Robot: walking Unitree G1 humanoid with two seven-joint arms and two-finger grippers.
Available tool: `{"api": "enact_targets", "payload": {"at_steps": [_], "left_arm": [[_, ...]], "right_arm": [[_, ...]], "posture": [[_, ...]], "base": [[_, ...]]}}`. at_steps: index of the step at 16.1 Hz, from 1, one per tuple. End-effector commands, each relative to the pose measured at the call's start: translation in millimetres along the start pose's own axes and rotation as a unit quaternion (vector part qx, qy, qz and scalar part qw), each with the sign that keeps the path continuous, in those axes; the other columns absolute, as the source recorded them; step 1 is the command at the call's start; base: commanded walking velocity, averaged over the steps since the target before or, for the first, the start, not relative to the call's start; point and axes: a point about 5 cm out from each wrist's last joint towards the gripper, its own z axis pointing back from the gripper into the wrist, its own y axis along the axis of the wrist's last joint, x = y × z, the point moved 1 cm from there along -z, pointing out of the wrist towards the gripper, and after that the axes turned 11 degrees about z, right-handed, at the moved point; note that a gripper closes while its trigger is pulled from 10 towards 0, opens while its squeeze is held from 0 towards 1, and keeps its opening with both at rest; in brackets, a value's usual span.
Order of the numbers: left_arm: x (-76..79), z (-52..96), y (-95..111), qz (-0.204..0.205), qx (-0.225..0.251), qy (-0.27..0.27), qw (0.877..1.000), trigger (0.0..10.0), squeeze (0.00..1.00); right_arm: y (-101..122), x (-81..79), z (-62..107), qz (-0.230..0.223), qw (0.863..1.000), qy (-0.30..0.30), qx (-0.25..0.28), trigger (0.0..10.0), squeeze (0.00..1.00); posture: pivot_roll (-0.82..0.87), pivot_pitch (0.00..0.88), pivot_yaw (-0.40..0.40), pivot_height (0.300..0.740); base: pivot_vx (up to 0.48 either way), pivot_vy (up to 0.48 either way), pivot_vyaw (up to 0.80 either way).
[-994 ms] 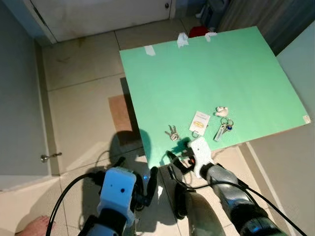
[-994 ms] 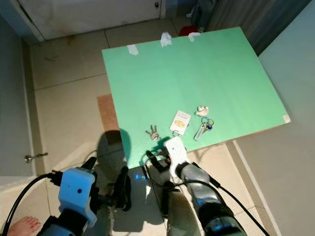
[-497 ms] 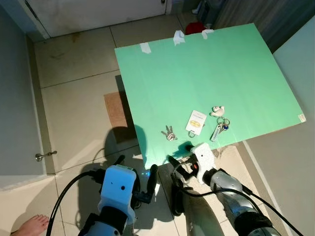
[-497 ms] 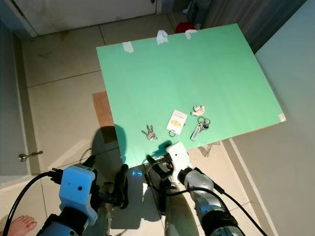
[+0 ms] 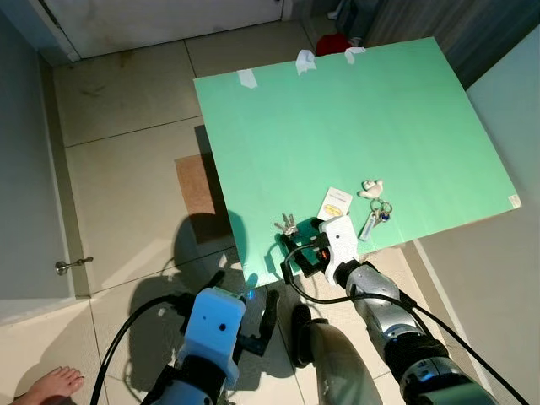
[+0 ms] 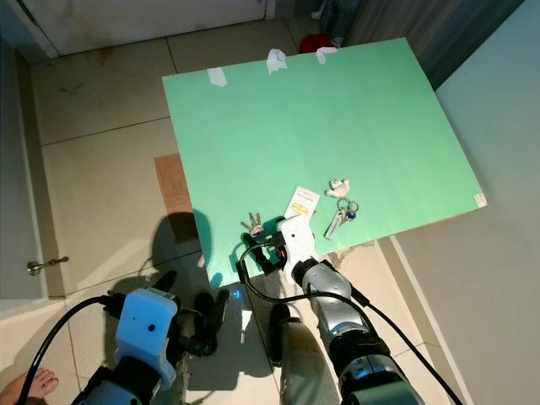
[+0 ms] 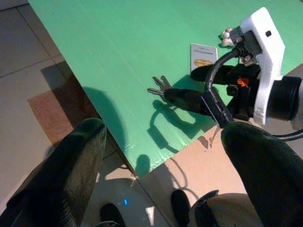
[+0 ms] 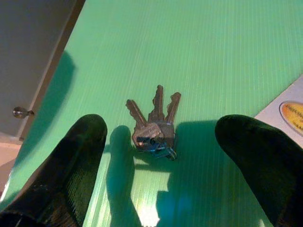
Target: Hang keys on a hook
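A: Quick pass, left to right. The left gripper (image 5: pixel 245 316) hangs low over the floor tiles, off the green board (image 5: pixel 337 110). Fingers are spread wide in its wrist view, nothing between them. Idle, I'd say.

B: Next along?

A: The bunch of keys (image 8: pixel 154 125), three silver blades fanned out, lies flat on the board near its front edge. The right gripper (image 5: pixel 297 251) is right over them, fingers wide apart with the keys between the two tips, not touching as far as I can tell.

B: So no grasp yet?

A: No. Keys are flat on the board, jaws not closed. Looks like the approach step just before the pinch.

B: Further right?

A: A white card (image 5: pixel 335 203) with a yellow mark lies just beside the gripper. Then a second keyring (image 5: pixel 376 216) with a blue bit, and a small white object (image 5: pixel 369 188) close behind it. Can't tell what that one is.

B: Hook?

A: Can't place one in these pictures. My read is that the task is early: nothing picked up, nothing hung. Left to do: close on the keys, lift, find the hook, hang them.

B: Risk?

A: Flat keys on a smooth board could slide out when pinched.
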Motion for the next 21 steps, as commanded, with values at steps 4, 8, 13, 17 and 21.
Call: {"api": "enact_targets", "payload": {"at_steps": [4,8,13,17,21], "left_arm": [[12.5,0.2,-12.0,0.019,-0.018,-0.017,1.0,10.0,0.0],[12.7,-0.8,-13.2,0.019,-0.017,-0.016,1.0,10.0,0.0],[14.6,-1.6,-16.8,0.039,-0.027,-0.021,0.999,10.0,0.0],[14.2,-0.9,-18.3,0.039,-0.029,-0.02,0.999,10.0,0.0],[13.8,-0.6,-18.3,0.038,-0.028,-0.018,0.999,10.0,0.0]], "right_arm": [[-16.9,-7.3,5.7,-0.001,0.999,0.009,-0.032,0.0,0.0],[-20.4,-5.2,8.3,0.004,0.999,0.008,-0.038,0.0,0.0],[-22.4,-4.6,9.7,0.004,0.999,0.009,-0.039,0.0,0.0],[-23.5,-5.2,10.2,0.004,0.999,0.011,-0.041,0.0,0.0],[-21.9,-9.3,8.1,0.002,0.999,0.024,-0.036,0.0,0.0]], "posture": [[0.16,0.406,-0.104,0.74],[0.16,0.407,-0.105,0.74],[0.16,0.413,-0.108,0.74],[0.15,0.42,-0.112,0.74],[0.16,0.431,-0.117,0.74]], "base": [[0.0,0.0,0.0],[0.0,0.0,0.0],[0.0,0.0,0.0],[0.0,0.0,0.0],[0.0,0.0,0.0]]}}
